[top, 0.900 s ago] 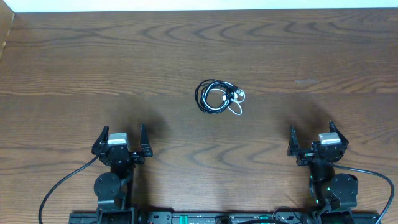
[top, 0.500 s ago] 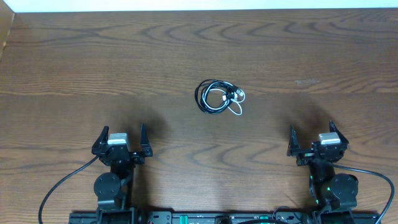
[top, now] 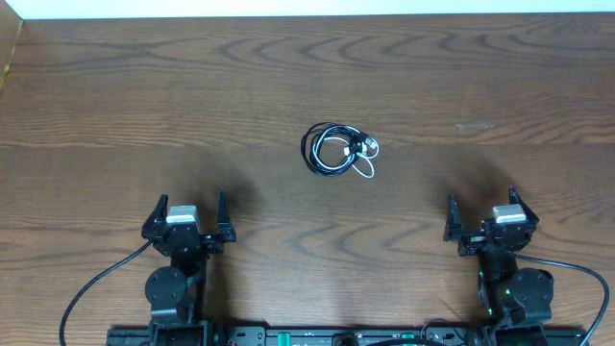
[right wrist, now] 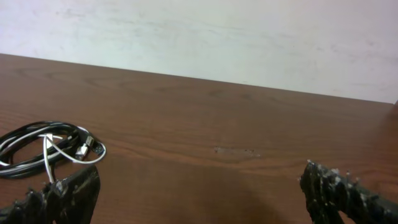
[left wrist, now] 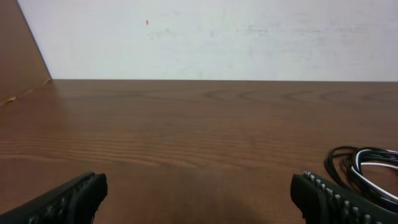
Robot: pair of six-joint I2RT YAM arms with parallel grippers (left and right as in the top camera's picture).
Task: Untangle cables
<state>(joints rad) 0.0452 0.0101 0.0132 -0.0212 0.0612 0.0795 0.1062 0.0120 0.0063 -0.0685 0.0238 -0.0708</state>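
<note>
Centrally on the table [top: 144, 96], a little toward its far edge, lie the cables [top: 339, 151], bundled in one small coil.
- Black cable [top: 317, 154]: several tight loops forming the body of the coil.
- White cable [top: 364, 172]: runs with the black loops; one loop sticks out on the side facing the table's near-right corner. A small plug end [top: 366, 146] sits at the coil's right side. How the two cords cross inside the coil is too fine to tell.
- Left gripper [top: 189, 202]: by the table's near edge, left portion, fingers spread wide, nothing between them. Its wrist view shows both fingertips [left wrist: 74, 194] well above bare wood, with the coil [left wrist: 364, 167] off toward the table's middle.
- Right gripper [top: 481, 199]: by the table's near edge, right portion, fingers likewise apart and holding nothing. Its wrist view shows the coil [right wrist: 46, 149] toward the table's middle, beyond one fingertip.
- Pale scuff [top: 473, 126] on the table's right half, farther back than the right gripper.
- White wall [left wrist: 249, 37] rises behind the table's far edge.
</note>
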